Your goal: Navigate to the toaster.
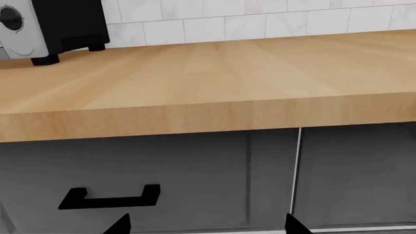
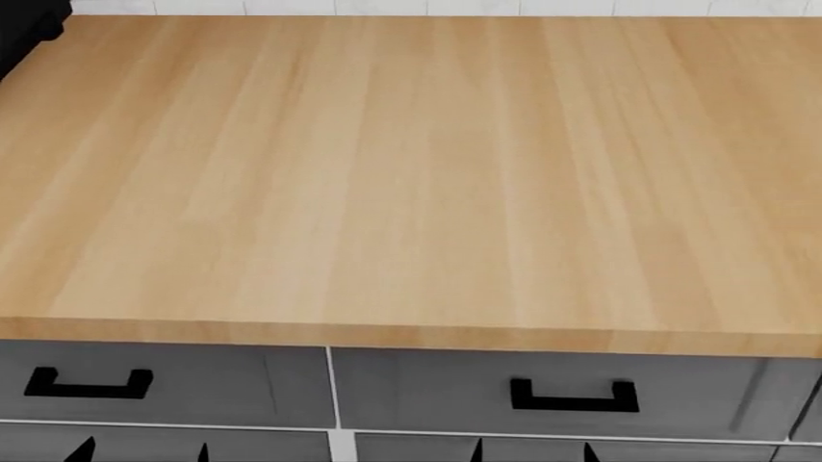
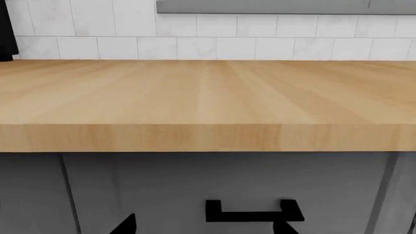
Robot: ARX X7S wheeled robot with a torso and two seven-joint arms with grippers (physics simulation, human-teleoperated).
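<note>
one black-and-silver appliance [image 1: 46,27], maybe the microwave and not the toaster, sits far along the table [image 1: 215,83], so i risk parking at the wrong box; both end effectors' fingertips [image 1: 120,225] [image 3: 126,225] stand apart, empty.

We see a smooth, matt wooden countertop [image 2: 424,173], pale and grained. Behind it, glossy white tiles [image 3: 215,34]. Below, matt grey drawer fronts [image 2: 424,390] carry black handles [image 2: 572,397] of unclear material.
</note>
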